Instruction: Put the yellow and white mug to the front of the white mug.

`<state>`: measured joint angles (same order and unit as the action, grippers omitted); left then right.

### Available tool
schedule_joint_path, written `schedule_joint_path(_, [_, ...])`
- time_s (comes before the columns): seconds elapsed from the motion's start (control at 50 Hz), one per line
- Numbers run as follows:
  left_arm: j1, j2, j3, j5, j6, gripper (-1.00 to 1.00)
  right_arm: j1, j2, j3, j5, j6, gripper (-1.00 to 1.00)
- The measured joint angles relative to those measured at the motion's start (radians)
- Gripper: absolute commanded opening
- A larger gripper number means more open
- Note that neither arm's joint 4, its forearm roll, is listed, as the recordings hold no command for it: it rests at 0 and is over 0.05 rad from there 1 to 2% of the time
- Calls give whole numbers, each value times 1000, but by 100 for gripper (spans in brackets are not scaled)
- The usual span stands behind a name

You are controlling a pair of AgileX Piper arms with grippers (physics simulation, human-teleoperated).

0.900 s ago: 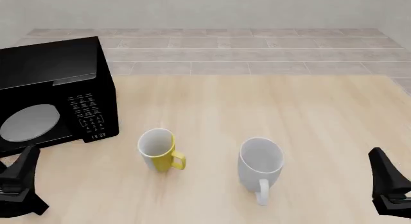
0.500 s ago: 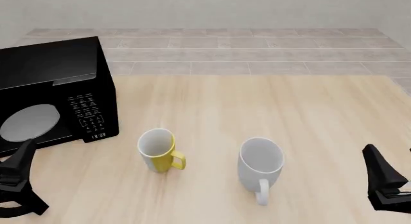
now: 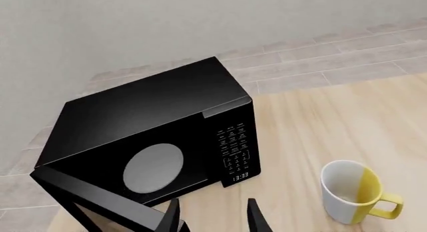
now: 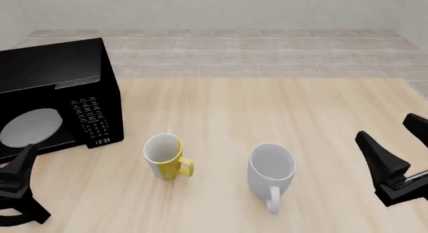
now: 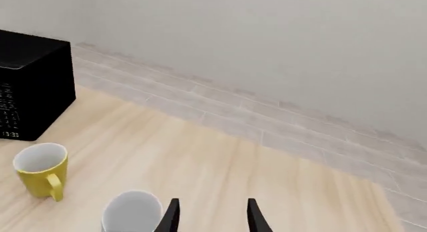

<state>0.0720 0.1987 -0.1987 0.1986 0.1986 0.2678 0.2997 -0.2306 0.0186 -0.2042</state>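
The yellow and white mug [image 4: 165, 155] stands upright on the wooden table [image 4: 267, 112], near the middle and toward the near edge, its handle pointing right and toward the camera. The white mug [image 4: 271, 169] stands upright just to its right and slightly nearer, apart from it, with its loop handle turned to the near side. A black microwave [image 4: 57, 100] sits at the far left of the table, its door facing the near side.

The left gripper [image 3: 212, 218] hangs low at the near left, in front of the microwave, its fingers spread with nothing between them. The right gripper [image 5: 210, 216] hovers at the near right, well apart from the white mug, its fingers likewise parted and empty.
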Motion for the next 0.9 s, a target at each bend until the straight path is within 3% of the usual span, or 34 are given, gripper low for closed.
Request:
schedule_joint_path(0.48, [0, 1, -1, 1, 1, 100, 320, 279, -265, 138, -106, 100])
schedule_joint_path(0.9, [0, 1, -1, 1, 1, 100, 548, 584, -476, 266, -146, 100])
